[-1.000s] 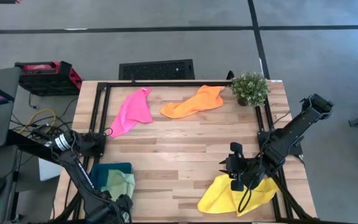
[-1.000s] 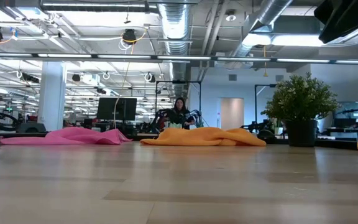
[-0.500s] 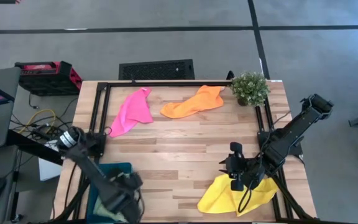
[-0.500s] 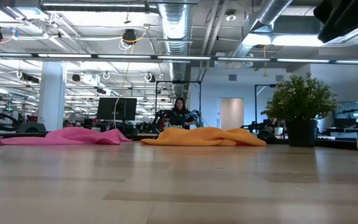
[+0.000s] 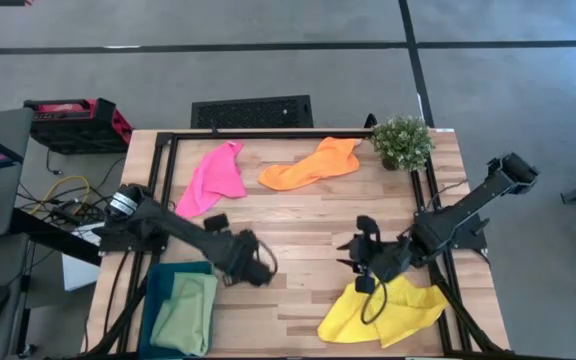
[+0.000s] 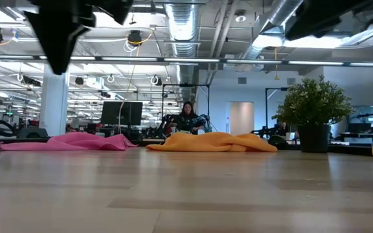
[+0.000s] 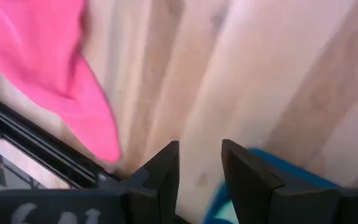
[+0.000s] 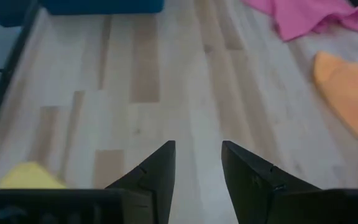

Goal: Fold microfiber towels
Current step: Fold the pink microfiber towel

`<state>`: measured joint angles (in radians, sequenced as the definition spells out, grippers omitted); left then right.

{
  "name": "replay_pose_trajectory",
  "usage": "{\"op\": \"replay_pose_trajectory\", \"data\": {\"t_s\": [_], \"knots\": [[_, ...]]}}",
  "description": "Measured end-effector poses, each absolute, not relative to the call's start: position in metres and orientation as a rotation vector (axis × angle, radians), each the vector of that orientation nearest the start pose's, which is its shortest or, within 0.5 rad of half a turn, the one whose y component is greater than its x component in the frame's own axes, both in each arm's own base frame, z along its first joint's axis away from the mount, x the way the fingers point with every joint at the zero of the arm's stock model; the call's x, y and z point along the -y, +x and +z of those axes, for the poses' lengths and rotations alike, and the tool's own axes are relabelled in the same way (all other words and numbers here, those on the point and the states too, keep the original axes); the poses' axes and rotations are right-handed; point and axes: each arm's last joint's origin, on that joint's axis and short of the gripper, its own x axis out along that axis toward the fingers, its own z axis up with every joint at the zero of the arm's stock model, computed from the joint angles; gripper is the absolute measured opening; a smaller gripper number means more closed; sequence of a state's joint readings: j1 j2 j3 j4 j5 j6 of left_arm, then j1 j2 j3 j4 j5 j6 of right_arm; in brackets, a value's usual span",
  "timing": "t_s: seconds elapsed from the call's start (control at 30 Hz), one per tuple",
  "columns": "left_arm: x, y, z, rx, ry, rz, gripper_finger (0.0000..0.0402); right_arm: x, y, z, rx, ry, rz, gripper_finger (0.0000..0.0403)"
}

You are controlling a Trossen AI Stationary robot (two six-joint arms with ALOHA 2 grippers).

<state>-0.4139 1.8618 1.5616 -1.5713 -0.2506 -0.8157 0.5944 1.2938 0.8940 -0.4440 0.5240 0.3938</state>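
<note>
- Across the far edge of the pale wood-plank surface (image 5: pixel 298 225) lie two soft cloths: the hot pink towel (image 5: pixel 213 177), crumpled into a long tapering shape near the far left corner, and the orange towel (image 5: pixel 313 163), rumpled and stretched toward the far right.
- At the far right corner stands a small potted plant (image 5: pixel 403 141) with bushy green leaves in a dark pot.
- Near the front right corner the yellow towel (image 5: pixel 380 313) lies bunched, one flap reaching the front edge.
- At the front left corner a teal rectangular bin (image 5: pixel 173 310) of smooth plastic holds the light green towel (image 5: pixel 188 314), loosely folded inside it.
- The left pincer (image 5: pixel 261 270) hangs over bare planks just beside the bin's inner side; its two dark blocky fingers (image 7: pixel 160 171) stand a narrow gap apart with nothing between them.
- The right pincer (image 5: pixel 353 262) hangs over bare wood just beyond the yellow towel's far edge; its fingers (image 8: pixel 157 168) are likewise slightly parted and empty.
- A black metal frame (image 5: pixel 268 133) runs along the surface's far and side edges.
- No readable writing shows anywhere.
</note>
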Motion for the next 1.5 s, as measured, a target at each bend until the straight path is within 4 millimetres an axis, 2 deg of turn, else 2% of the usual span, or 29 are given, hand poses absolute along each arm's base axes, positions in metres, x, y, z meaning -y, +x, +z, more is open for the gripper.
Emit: {"op": "replay_pose_trajectory", "data": {"t_s": [0.17, 0.3, 0.4, 0.6, 0.8, 1.0, 1.23, 1.5], "knots": [[0.086, 0.302, 0.260, -1.613, 0.013, 0.607, 0.0114, -0.109, 0.236, 0.249, -0.711, -0.115, -0.118, 0.0155], [0.061, 0.303, 0.264, -1.649, -0.008, 0.568, 0.0114, -0.089, 0.247, 0.249, -0.738, -0.118, -0.076, 0.0155], [0.041, 0.292, 0.263, -1.688, -0.034, 0.579, 0.0112, -0.075, 0.254, 0.250, -0.739, -0.117, -0.044, 0.0155], [0.009, 0.253, 0.256, -1.710, -0.167, 0.683, 0.0090, -0.051, 0.262, 0.252, -0.732, -0.115, -0.029, 0.0155], [0.005, 0.217, 0.241, -1.734, -0.212, 0.756, 0.0078, -0.040, 0.264, 0.252, -0.735, -0.092, -0.052, 0.0155], [0.007, 0.197, 0.217, -1.851, -0.277, 0.779, 0.0077, -0.039, 0.264, 0.252, -0.734, -0.083, -0.058, 0.0155], [0.007, 0.187, 0.191, -1.876, -0.314, 0.791, 0.0077, -0.039, 0.264, 0.252, -0.734, -0.083, -0.058, 0.0155], [0.007, 0.185, 0.170, -1.816, -0.337, 0.765, 0.0077, -0.039, 0.264, 0.252, -0.736, -0.115, -0.046, 0.0155]]}}
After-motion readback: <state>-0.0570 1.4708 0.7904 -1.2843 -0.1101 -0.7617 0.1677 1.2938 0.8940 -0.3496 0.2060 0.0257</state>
